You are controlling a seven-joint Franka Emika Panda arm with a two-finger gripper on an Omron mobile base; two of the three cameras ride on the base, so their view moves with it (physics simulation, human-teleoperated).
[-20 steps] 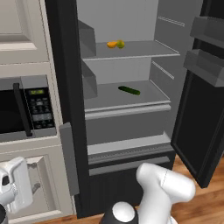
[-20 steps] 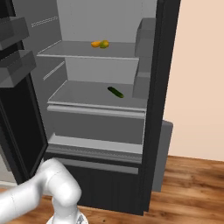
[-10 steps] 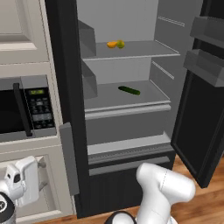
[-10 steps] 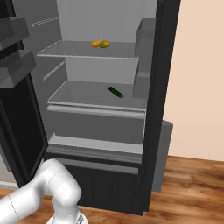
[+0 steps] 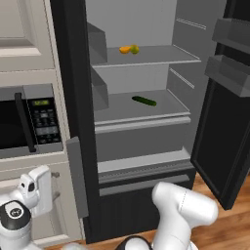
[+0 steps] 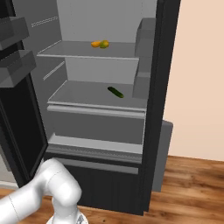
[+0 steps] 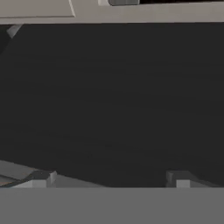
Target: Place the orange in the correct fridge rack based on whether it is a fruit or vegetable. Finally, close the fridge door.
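Orange (image 5: pixel 125 49) fruit is what we find on the fridge rack (image 5: pixel 161 56), the upper shelf of the open fridge, lying toward the rack's back edge and nearer its left side in the left base view. It touches a yellow-green fruit (image 5: pixel 134 49) that sits on its right there. From the right base view we see the same pair on the rack (image 6: pixel 78 53), the orange (image 6: pixel 95 43) on the left and the yellow-green fruit (image 6: pixel 104 43) against it.

One shelf down, on the lower shelf (image 5: pixel 117 110), we see a long green vegetable (image 5: pixel 144 100) lying alone, near the middle of that shelf and turned at a slant; in the right base view it (image 6: pixel 115 92) lies toward the right half of the lower shelf (image 6: pixel 78 98).

We see the fridge door (image 5: pixel 225 107) standing wide open on the right of the left base view, with its door bins (image 5: pixel 229 73) showing nothing in them. A microwave (image 5: pixel 29 122) sits in the cabinet left of the fridge.

In the hand view we find the pincer (image 7: pixel 109 177) with its two tips spread wide apart and nothing between them, facing a dark flat surface.
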